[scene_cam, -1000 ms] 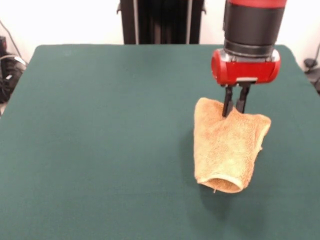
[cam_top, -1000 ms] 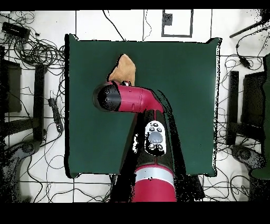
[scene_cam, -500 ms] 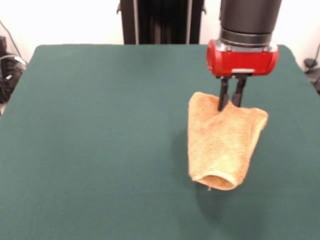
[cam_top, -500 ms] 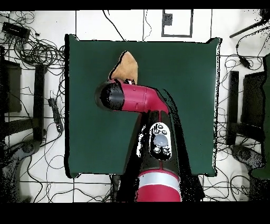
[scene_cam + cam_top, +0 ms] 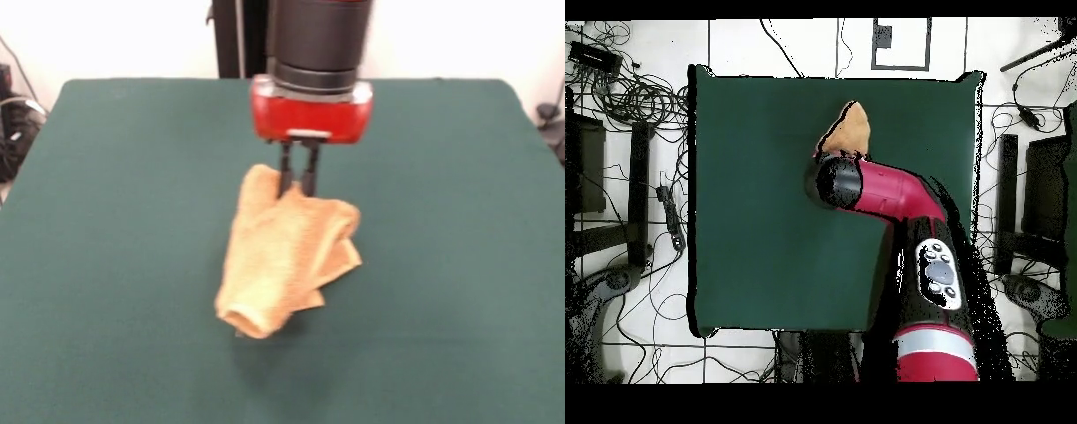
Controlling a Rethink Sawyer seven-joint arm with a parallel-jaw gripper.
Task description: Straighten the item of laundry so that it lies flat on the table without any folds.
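Observation:
The golden-orange towel (image 5: 281,256) hangs folded and bunched from my gripper (image 5: 297,187), which is shut on its top edge. Its lower end trails toward the table's front, just above or brushing the green table (image 5: 115,221). In the overhead view the towel (image 5: 849,130) pokes out beyond the red arm's wrist (image 5: 835,182), which hides the gripper itself.
The red and black arm (image 5: 905,210) crosses the table's right half in the overhead view. Cables and stands (image 5: 625,90) lie on the floor around the table, off its edges.
The gripper has carried the hanging towel from the right side toward the table's middle in the front view. The towel swings and looks more bunched.

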